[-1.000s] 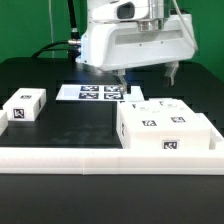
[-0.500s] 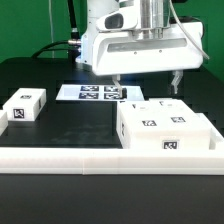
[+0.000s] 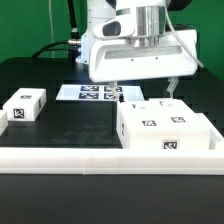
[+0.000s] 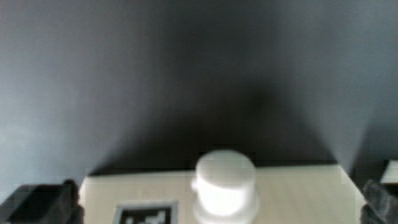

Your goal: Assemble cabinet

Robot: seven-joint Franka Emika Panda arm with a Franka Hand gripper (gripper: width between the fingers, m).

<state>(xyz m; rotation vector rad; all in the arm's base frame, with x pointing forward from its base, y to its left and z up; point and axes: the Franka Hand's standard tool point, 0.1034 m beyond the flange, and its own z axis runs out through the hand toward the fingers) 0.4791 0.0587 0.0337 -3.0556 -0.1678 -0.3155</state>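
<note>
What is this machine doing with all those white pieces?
A robot arm is assembling the cabinet. Right now its gripper hovers open just above it, holding nothing. A small white block sits apart on the exterior view's left, and the marker board lies further back.
</note>
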